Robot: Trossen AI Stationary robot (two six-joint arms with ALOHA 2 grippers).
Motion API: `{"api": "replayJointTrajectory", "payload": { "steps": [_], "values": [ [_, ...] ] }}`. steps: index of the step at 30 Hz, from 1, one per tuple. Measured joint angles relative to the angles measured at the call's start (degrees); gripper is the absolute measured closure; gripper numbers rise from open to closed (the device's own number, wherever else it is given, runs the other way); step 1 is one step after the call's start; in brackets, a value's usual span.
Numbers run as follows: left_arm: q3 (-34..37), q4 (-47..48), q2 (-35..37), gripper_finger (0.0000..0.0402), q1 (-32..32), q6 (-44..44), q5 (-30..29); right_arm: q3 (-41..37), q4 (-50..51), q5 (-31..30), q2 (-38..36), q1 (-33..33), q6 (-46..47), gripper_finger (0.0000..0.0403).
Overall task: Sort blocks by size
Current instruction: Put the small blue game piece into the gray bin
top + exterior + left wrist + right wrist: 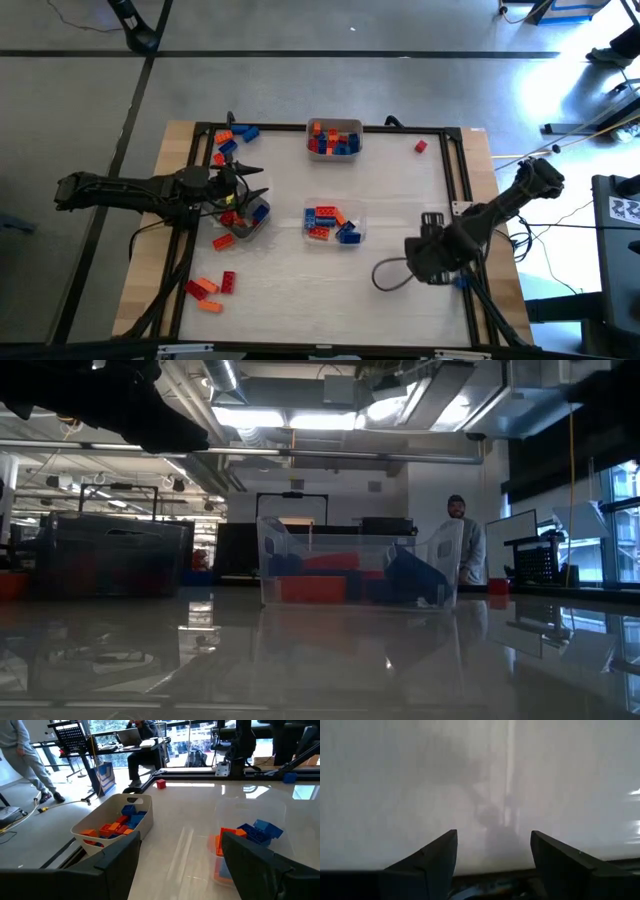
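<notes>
Small red, orange and blue blocks fill three trays: one at the far middle (333,138), one at the table's middle (333,222) and one at the left (250,216). Loose blocks lie at the far left corner (232,140) and the near left (210,285). A single red block (420,147) sits at the far right. My left gripper (255,182) hovers open, level, just beyond the left tray, nothing between its fingers (120,852). My right gripper (428,255) points down over bare table at the right, open and empty (492,845).
A black frame (455,160) borders the white table top. In the left wrist view the far tray (112,822) and the middle tray (245,845) lie ahead. A cable loops in the air by the right arm. One person stands and another sits in the room beyond (462,540).
</notes>
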State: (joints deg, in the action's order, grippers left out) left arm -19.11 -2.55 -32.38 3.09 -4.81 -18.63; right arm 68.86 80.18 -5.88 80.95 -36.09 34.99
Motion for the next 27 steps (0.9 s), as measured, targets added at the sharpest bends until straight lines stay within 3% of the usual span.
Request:
{"api": "replayJointTrajectory", "payload": {
  "steps": [7, 12, 27],
  "values": [
    [0.00, 0.09, 0.00, 0.0137, 0.00, 0.04, 0.01, -8.21, -4.20, 9.69, 0.02, -7.10, 5.27, 0.0155],
    [0.00, 0.20, 0.00, 0.0137, 0.00, 0.26, 0.00, -13.53, -13.04, 14.81, 0.02, -11.05, 8.48, 0.0155],
    [0.00, 0.14, 0.00, 0.0137, 0.00, 0.32, 0.00, -22.83, -22.12, 22.03, 0.02, -20.26, 19.77, 0.0155]
  ]
}}
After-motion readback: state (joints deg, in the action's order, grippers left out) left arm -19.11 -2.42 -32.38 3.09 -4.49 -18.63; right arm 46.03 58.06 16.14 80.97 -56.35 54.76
